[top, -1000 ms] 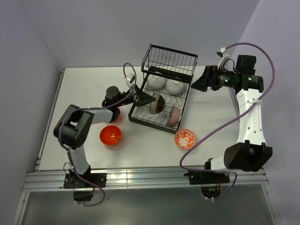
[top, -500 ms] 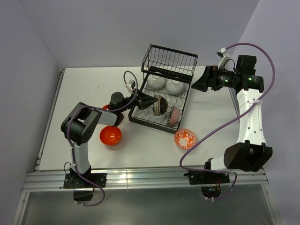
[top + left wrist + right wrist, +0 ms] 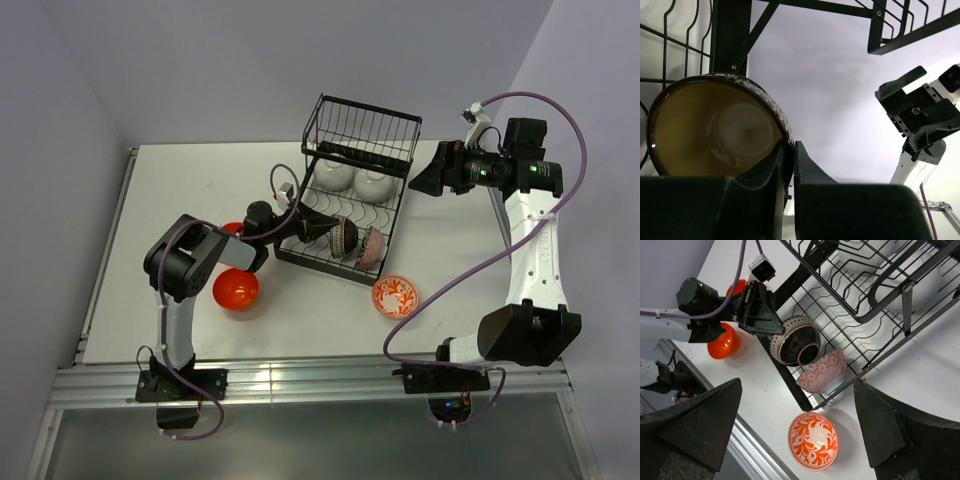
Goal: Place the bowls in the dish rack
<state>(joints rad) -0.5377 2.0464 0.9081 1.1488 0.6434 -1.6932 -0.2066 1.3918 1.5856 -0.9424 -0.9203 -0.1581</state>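
Nearest, on the tabletop, two bowls lie loose: an orange-and-white bowl in front of the dish rack, and an orange-red bowl just beside the folded elbow of the left arm. A careless swing of that elbow could likely knock the orange-red bowl away.

The larger risk sits a little farther in. The left hand pinches the rim of the brown bowl, one finger inside and one outside. The bowl stands on edge about midway across the near part of the rack's lower tray. Whether the wires hold it cannot be told. If the hand lets go too soon, the bowl could probably roll or tip against the pale patterned bowl beside it. A sideways pull might also drag it out.

The left arm bends sharply and reaches low and level to the rack, hiding part of a second orange-red bowl.

Farther back, two white bowls rest under the raised basket. The right arm stands tall, and its right hand, fingers spread wide and holding nothing, hovers beside the rack's far right side.
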